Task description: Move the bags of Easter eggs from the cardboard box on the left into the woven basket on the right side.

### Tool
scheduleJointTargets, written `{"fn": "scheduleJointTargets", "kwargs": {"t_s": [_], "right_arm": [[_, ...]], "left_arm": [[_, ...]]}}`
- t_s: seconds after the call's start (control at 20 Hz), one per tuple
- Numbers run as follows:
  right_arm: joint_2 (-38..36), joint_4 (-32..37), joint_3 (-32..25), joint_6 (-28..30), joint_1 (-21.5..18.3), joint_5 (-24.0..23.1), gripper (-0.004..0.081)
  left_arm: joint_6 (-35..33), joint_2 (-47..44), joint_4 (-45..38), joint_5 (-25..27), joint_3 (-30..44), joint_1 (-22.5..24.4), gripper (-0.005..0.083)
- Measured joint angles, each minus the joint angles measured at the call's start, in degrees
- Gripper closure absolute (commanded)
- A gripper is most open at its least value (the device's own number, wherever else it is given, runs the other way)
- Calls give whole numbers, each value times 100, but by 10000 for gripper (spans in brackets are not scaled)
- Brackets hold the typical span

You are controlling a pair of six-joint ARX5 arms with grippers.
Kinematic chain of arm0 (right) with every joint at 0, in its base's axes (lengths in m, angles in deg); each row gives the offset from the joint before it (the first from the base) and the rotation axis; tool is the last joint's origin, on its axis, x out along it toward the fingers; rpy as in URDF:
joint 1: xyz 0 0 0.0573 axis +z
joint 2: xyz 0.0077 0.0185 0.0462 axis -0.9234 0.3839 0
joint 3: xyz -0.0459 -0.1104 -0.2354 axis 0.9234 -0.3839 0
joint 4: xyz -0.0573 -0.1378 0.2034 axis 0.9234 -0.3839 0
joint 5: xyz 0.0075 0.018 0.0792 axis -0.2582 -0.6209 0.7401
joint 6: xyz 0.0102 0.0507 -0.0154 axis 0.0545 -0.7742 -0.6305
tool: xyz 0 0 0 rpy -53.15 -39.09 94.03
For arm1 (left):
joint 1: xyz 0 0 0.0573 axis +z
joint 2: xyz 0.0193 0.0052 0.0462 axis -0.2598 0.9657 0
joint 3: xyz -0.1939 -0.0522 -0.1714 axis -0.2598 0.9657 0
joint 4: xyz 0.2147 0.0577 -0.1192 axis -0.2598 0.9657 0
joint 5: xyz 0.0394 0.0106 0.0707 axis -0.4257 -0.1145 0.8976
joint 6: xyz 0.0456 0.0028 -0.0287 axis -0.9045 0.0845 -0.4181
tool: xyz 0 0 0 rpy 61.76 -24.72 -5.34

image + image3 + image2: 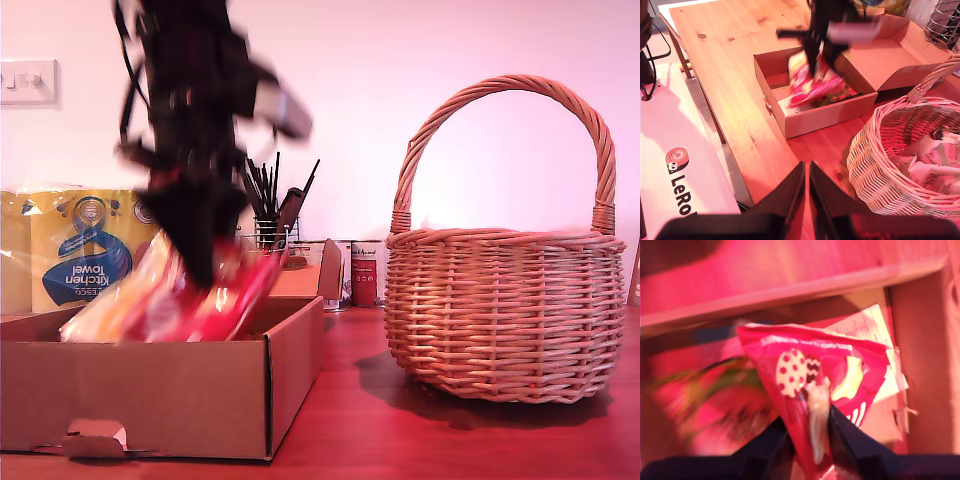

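A crinkly red plastic sweet packet with a white spotted egg printed on it point(815, 375) is pinched by its lower edge between the dark jaws of my first gripper point(810, 440), which are pressed onto the film. The packet is seen blurred in the exterior view point(215, 290), tilted and raised partly above the rim of the wide, shallow brown corrugated cardboard box point(150, 390), with the blurred black arm point(190, 130) standing over it. Under and beside the packet, inside the box, a white printed packet point(875, 340) and a blurred greenish one point(715, 385) are made out. The jaws of my second gripper point(806, 187) are seen pressed nearly together with only a thin slit between them and nothing held; they hang above the reddish-brown wooden table top point(740, 90), near the box point(815, 117) and the large round tan wicker basket with its tall arched handle point(875, 165). Pale crinkly packets point(930, 165) lie in the bottom of the basket. In the exterior view the basket point(505, 310) stands at the exterior view's right, apart from the box at that view's left. Behind the box a yellow-and-blue kitchen towel pack point(80, 250) and a black wire utensil holder with dark utensils point(272, 215) are set against a plain pale wall point(400, 60), on which a white switch plate point(27, 82) is fixed.
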Motion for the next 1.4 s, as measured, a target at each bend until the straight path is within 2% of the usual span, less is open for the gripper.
{"fn": "scheduleJointTargets", "kwargs": {"t_s": [0.15,0.2,0.25,0.3,0.55,0.7,1.0,1.2,1.4], "right_arm": [[0,2,0,0,2,-120,783],[0,2,0,0,2,-164,783],[0,2,0,0,0,-199,783],[0,2,0,0,2,-247,783],[0,0,0,0,2,-306,783],[0,2,0,0,0,-529,783],[0,0,0,2,0,-933,783],[0,0,0,4,0,-1165,783],[0,-2,0,2,0,-1191,783]], "left_arm": [[844,-308,-315,96,-26,2,796],[844,-372,-391,101,-28,2,796],[1410,-435,-446,101,-28,2,796],[1637,-481,-483,111,-31,2,796],[2087,-531,-680,146,-35,7,796],[2277,-551,-826,116,-35,9,796],[3143,-1102,-1370,-820,-37,-94,796],[3552,-1191,-2000,-1550,-68,-640,796],[4081,-935,-3464,-1617,-68,-1246,796]]}}
